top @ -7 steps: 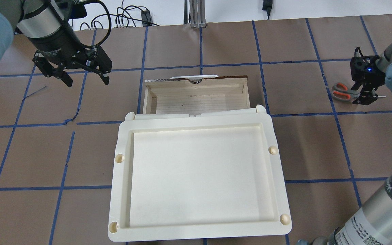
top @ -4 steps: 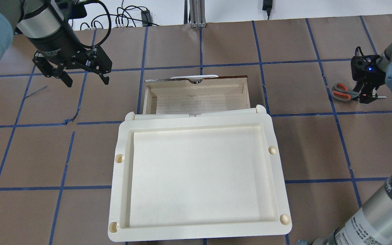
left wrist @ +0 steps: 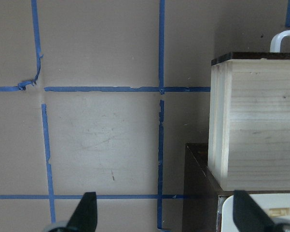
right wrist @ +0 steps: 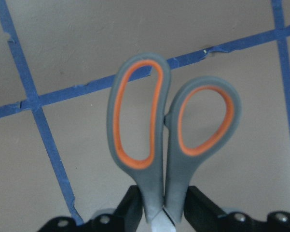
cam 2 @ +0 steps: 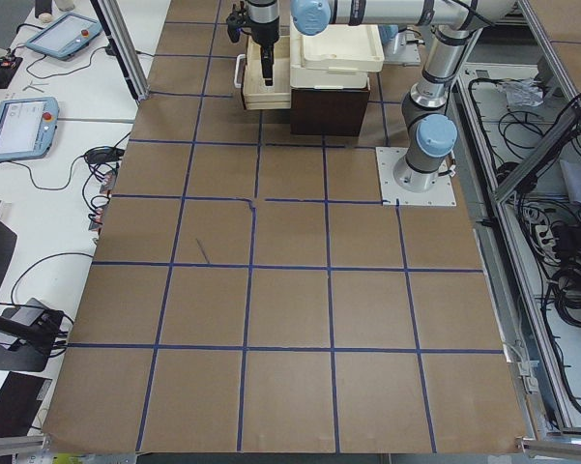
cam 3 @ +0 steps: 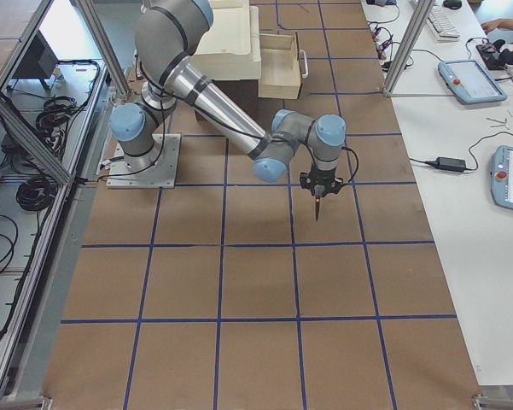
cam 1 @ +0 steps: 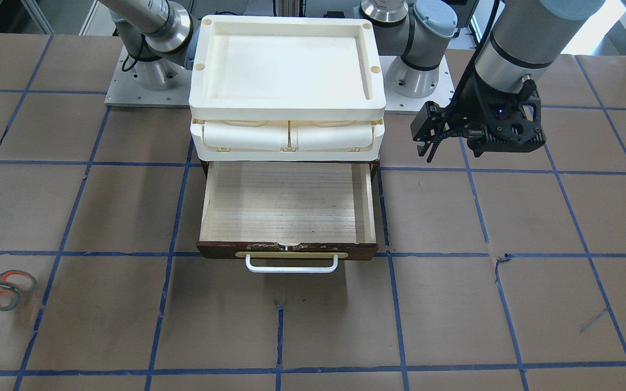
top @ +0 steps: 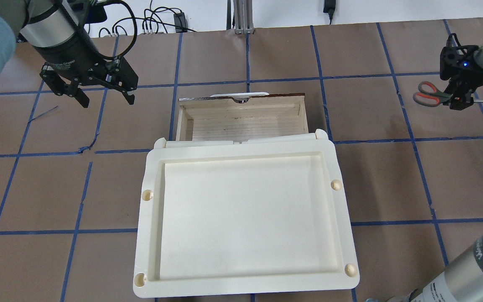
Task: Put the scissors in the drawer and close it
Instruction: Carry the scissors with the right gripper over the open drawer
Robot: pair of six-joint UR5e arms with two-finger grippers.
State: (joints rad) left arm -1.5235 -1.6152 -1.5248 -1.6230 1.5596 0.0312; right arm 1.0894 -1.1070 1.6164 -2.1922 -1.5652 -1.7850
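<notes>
The scissors [top: 428, 93], grey handles with orange-lined loops, are clamped near the pivot in my right gripper [top: 459, 100], held off the table at the far right. The wrist view shows both loops [right wrist: 169, 145] sticking out past the shut fingers [right wrist: 130, 208]. In the front view they sit at the left edge [cam 1: 6, 288]. The drawer [top: 241, 121] stands open and empty, pale wood inside [cam 1: 286, 201], with a white bar handle [cam 1: 291, 266]. My left gripper [top: 107, 100] is open and empty, hovering to the left of the drawer; it also shows in the left wrist view [left wrist: 164, 222].
A cream plastic tray unit [top: 141, 218] sits on top of the dark cabinet above the drawer [cam 1: 286, 103]. The table is brown paper with a blue tape grid. Cables lie beyond the far edge [top: 157, 25].
My right gripper has closed on the scissors and lifted them off the table, shifting them toward the far side. My left arm has not moved.
</notes>
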